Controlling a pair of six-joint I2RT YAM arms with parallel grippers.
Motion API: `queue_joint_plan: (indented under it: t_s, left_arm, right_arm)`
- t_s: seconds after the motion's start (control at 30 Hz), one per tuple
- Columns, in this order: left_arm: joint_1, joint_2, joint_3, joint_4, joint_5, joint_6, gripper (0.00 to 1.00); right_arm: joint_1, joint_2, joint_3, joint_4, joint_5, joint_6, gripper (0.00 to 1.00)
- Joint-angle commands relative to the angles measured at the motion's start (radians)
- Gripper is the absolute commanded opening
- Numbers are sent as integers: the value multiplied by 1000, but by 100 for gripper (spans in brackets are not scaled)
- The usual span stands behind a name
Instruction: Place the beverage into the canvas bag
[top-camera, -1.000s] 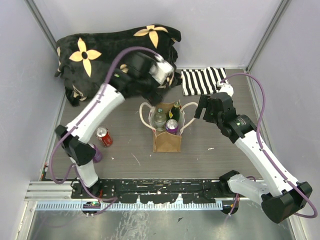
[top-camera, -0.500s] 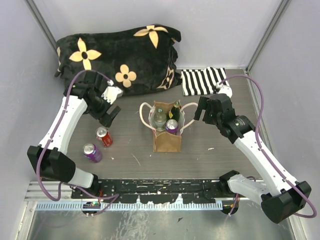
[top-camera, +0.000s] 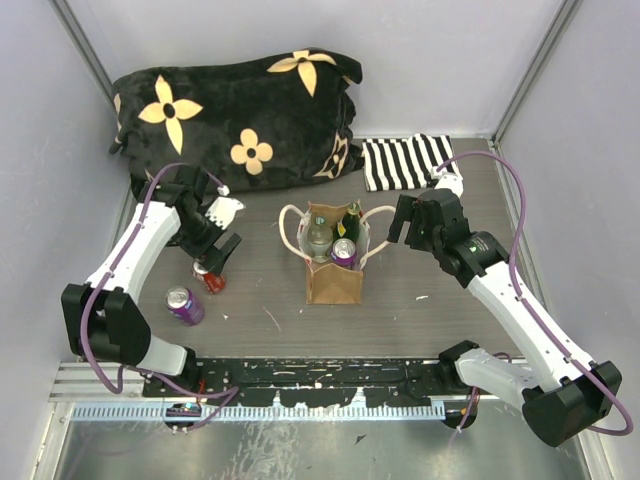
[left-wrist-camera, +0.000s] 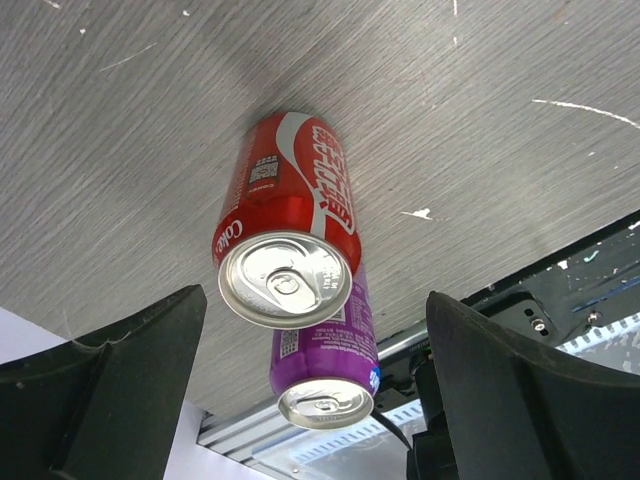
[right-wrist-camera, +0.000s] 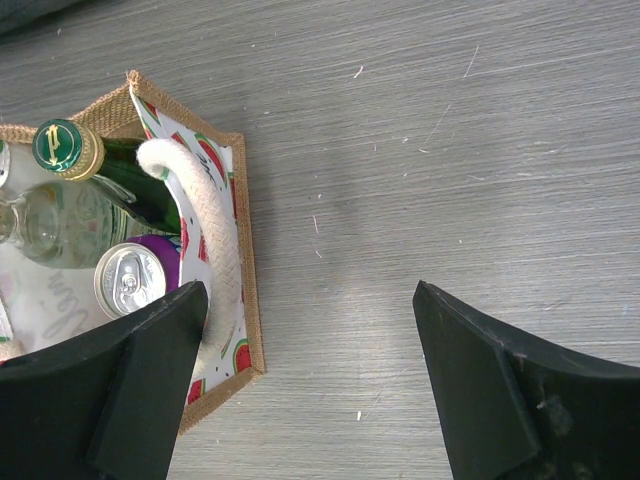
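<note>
Poised with left gripper wide-open over upright red aluminium can near left edge of table, for straddling; with right gripper also wide.

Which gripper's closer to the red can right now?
Left. The left gripper hovers open directly above the red can; the right gripper is open beside the bag, on its far side from the can.

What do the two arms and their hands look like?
The left arm and right arm: white link shells, black joints and bases, each with a looping purple cable. The left hand and right hand: two broad, matte black fingers each. No legible markings.
</note>
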Motion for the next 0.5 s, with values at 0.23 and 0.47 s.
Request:
queue_joint_plan:
  t_s: [0.23, 0.47]
  left_arm:
    - [48, 28, -106, 86, -17, 93, 98]
    - [48, 28, -133, 121, -4, 69, 72]
  right_arm:
    - [-7, -24, 14, 27, -1, -4, 90]
    - [-7, -21, 17, 27, 1, 1, 90]
